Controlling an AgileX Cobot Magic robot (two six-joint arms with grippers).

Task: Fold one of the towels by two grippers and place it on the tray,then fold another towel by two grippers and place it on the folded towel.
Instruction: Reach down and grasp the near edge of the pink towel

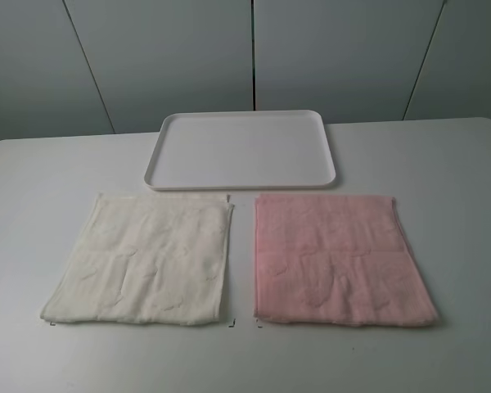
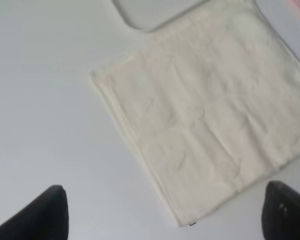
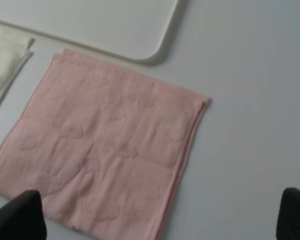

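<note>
The pink towel (image 1: 340,258) and cream towel (image 1: 143,260) lie flat before the tray (image 1: 239,185) (handy for folding); left claw (image 2: 162,212) and right claw (image 3: 160,215) hang released.

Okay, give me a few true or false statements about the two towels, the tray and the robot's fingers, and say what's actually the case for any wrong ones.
1. The pink towel lies on the tray. False: it lies flat on the table, in front of the tray.
2. From the high camera, the cream towel lies left of the pink towel. True.
3. Nothing is on the tray. True.
4. The right fingers are shut on the pink towel. False: they stand wide open and hold nothing.
5. The two towels overlap. False: a strip of bare table separates them.
</note>
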